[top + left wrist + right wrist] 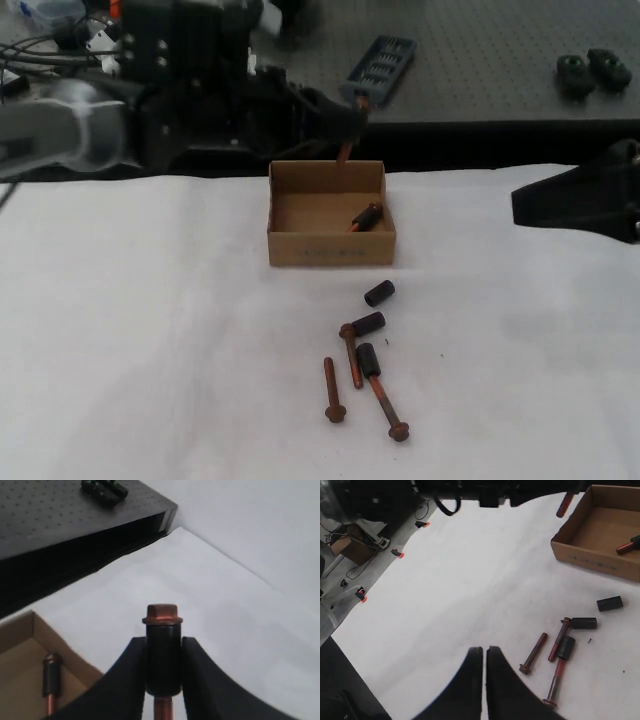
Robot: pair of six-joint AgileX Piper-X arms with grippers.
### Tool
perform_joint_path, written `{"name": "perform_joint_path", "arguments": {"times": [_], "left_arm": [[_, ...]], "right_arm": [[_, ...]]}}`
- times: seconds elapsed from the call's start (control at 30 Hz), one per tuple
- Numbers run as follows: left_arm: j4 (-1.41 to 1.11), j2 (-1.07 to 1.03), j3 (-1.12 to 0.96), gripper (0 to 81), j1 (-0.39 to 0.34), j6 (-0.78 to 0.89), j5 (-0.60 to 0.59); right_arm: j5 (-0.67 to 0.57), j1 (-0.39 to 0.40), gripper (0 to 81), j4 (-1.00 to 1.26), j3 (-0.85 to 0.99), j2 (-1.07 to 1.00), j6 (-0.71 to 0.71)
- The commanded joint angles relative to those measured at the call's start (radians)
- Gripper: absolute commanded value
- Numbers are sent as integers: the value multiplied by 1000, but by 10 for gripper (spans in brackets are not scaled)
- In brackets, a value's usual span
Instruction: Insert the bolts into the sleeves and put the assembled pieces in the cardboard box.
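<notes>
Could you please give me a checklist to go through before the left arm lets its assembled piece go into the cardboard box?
1. Bolt seated in sleeve: ok, its head sits against the sleeve's end.
2. Grip: ok, the left gripper is shut on the sleeve.
3. Held piece above the cardboard box opening: cannot tell; it hangs near the far wall.
4. Room in the box: ok, one assembled piece lies near one wall.
5. Right gripper clear: ok, shut, empty, above the cloth.

White sheet (150, 330); grey perforated board (480, 60) behind, blue rack (380, 66) on it.
</notes>
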State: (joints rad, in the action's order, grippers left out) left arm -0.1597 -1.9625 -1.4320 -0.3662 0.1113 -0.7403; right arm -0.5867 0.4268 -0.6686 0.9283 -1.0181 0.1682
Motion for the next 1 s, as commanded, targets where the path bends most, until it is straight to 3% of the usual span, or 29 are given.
{"name": "perform_joint_path", "arguments": {"times": [0.0, 0.23, 0.53, 0.6, 0.73, 0.8, 0.97], "left_arm": [[96, -147, -192, 6, 12, -7, -4], [193, -362, -385, 6, 22, -7, 104], [201, -426, -445, 4, 28, -50, 170], [200, -426, -445, 59, 28, -52, 170], [208, -426, -445, 293, 28, -33, 168], [211, -426, -445, 363, 28, -10, 168], [218, -415, -445, 305, 28, 8, 168]], "right_arm": [[-8, -9, 29, -3, 9, 10, -19], [-8, -9, 29, 1, 6, 10, -58], [-8, -9, 29, 5, -5, 8, -58], [-8, -9, 29, 5, -5, 4, -58], [-8, -9, 29, 8, -5, -1, -58], [-8, -9, 29, 8, -5, -1, -58], [-8, -9, 29, 8, -5, -1, -58]]}}
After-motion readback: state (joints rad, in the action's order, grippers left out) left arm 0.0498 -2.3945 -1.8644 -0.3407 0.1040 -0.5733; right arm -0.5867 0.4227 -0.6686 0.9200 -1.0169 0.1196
